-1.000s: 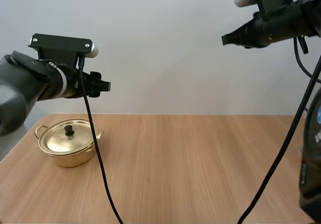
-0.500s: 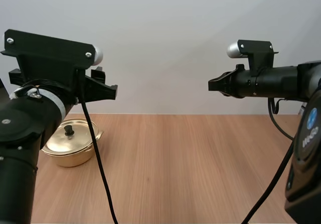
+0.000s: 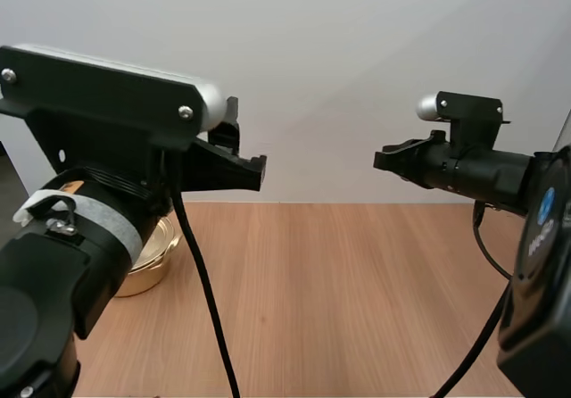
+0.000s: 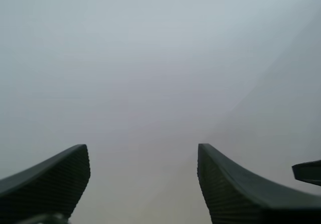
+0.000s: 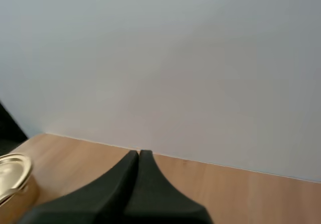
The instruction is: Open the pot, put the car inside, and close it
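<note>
The left gripper (image 4: 143, 156) hung wide open and empty above the table (image 3: 357, 282) — the right gripper (image 5: 139, 154) was closed on nothing — the gold pot (image 3: 159, 253) sat at the table's left.

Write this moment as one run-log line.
left gripper: open, empty, raised | right gripper: shut, empty, raised | pot: on table, lid on
</note>
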